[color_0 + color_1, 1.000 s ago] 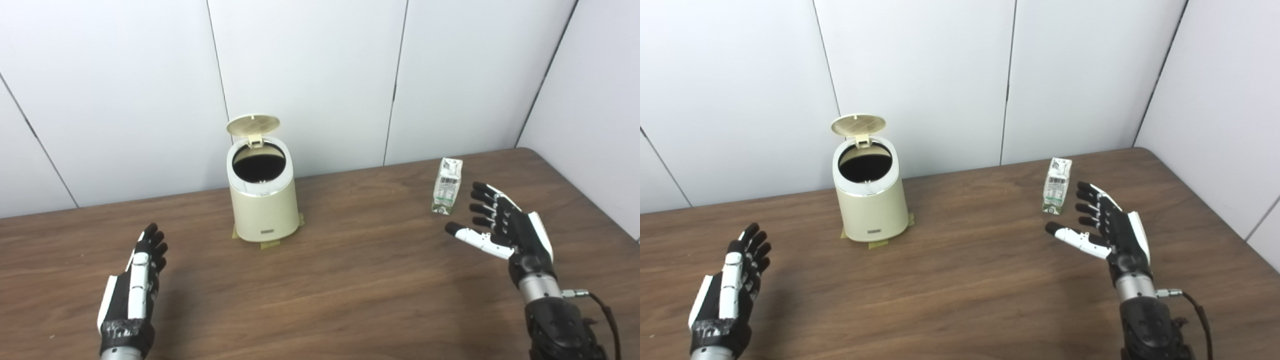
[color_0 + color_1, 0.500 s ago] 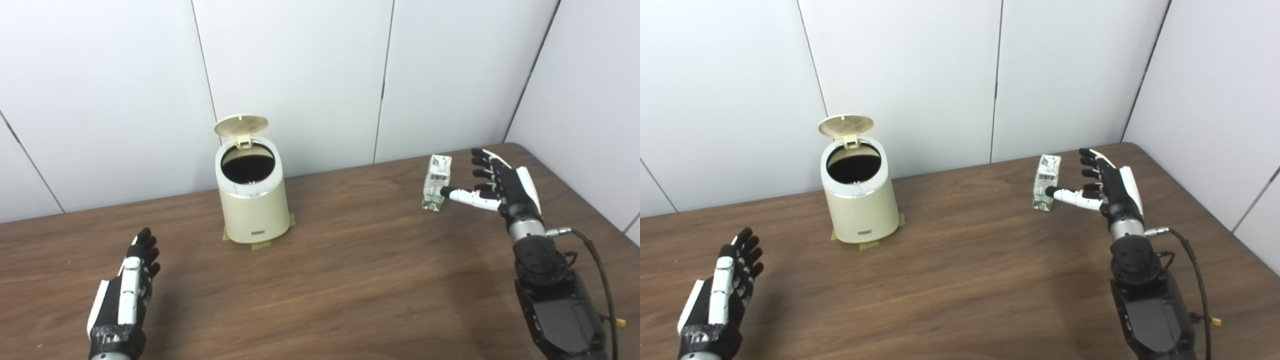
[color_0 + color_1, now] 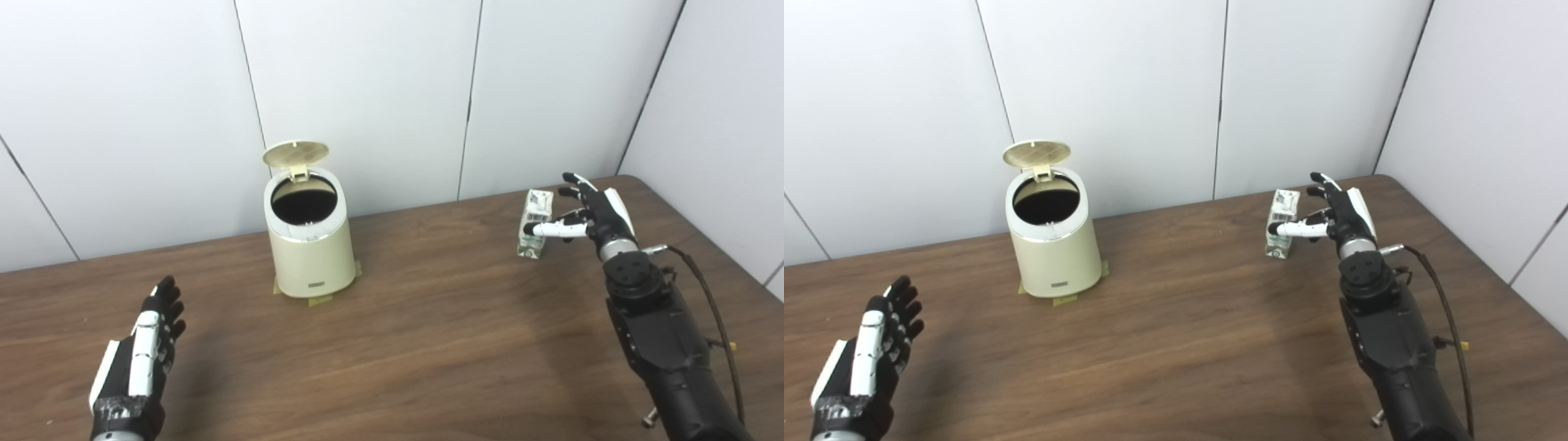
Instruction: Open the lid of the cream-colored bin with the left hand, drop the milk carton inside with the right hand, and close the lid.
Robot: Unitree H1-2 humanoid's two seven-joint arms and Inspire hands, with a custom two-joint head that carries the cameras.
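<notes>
Cream-colored bin (image 3: pixel 309 248) is standing open, its inside showing only black. Right robot hand (image 3: pixel 591 211) is cupping the milk carton (image 3: pixel 534 223), grip unclear, print unreadable; left robot hand (image 3: pixel 144 358) is hovering open.

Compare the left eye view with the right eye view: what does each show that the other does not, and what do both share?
Only the left eye view: a wider strip of bare table to the left of the left hand.
Only the right eye view: more of the table's right edge and of the side wall beyond the right arm.
Both: the cream-colored bin with its lid raised, the upright milk carton, the right hand at it with fingers apart and thumb across its front, and the left hand open.
</notes>
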